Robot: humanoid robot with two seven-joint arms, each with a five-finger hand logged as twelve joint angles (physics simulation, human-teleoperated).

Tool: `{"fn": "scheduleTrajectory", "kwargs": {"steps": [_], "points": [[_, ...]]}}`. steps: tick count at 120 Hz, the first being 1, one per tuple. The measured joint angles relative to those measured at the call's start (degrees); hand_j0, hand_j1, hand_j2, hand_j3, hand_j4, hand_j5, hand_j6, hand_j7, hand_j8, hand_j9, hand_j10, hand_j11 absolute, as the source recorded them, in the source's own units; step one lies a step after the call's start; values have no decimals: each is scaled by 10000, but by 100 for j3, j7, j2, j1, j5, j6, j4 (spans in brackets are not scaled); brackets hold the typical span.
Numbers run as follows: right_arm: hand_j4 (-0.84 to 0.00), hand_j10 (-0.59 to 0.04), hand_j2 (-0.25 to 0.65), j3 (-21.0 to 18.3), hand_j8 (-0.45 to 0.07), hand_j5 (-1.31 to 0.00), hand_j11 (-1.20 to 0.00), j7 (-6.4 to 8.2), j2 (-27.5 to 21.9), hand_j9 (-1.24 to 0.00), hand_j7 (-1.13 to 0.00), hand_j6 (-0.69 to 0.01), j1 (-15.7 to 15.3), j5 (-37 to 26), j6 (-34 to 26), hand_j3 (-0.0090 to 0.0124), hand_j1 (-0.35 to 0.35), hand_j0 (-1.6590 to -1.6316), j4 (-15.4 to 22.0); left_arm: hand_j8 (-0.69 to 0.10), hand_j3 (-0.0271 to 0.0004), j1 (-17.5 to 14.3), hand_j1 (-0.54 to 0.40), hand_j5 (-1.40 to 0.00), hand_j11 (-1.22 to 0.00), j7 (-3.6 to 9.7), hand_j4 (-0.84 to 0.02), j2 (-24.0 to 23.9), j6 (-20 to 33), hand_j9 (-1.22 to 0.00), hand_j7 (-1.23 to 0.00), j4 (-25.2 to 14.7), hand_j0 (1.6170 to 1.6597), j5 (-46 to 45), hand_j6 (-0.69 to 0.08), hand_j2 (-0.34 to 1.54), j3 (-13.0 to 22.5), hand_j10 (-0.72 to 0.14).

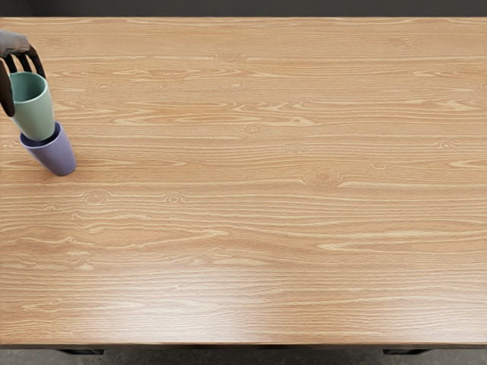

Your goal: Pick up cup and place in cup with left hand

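Note:
At the picture's left edge my left hand [23, 67] has its dark fingers around the rim of a green cup [35, 120], held upright with a slight tilt. Directly below is a purple cup [58, 157] on the table. The green cup's base overlaps the mouth of the purple one; whether it is inside or just above cannot be told for certain. Part of the hand is cut off by the picture's edge.
The wooden table [251, 198] fills most of the view, its front edge running along the bottom. Both cups are near its left side. No right arm shows.

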Motion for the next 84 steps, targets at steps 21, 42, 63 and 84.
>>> {"fn": "scheduleTrajectory", "kwargs": {"steps": [21, 42, 63, 84], "points": [[-240, -240, -48, -1, -240, -311, -311, 1, 0, -311, -311, -240, 1, 0, 2, 0, -3203, -16581, 0, -4317, 0, 9, -1373, -5739, -5751, -1, -4428, 0, -10, -5746, -5611, 16, 16581, 23, -3840, 2285, 1, -4417], [-240, -239, -48, -1, -240, -310, -310, 1, 0, -310, -310, -240, 0, 0, 1, 0, -3204, -16581, 2, -4390, 0, 88, -1348, -5754, -5755, -1, -4414, 9, -23, -5749, -5606, -7, 16580, 24, -3892, 2317, 1, -4410], [-240, -240, -48, -1, -240, -311, -311, 1, 0, -311, -311, -240, -4, 0, 1, 0, -3203, -16581, 0, -4380, 0, 81, -1363, -5768, -5763, -1, -4416, -1, 9, -5757, -5595, -13, 16580, 24, -3911, 2343, -3, -4416], [-240, -240, -49, -1, -240, -311, -311, 7, 0, -311, -311, -241, -5, 0, 1, 0, -3203, -16581, -1, -4324, 0, 121, -1364, -5832, -5846, 0, -4483, 35, 52, -5841, -5689, 3, 16578, -2, -3840, 2271, -36, -4468]]}}
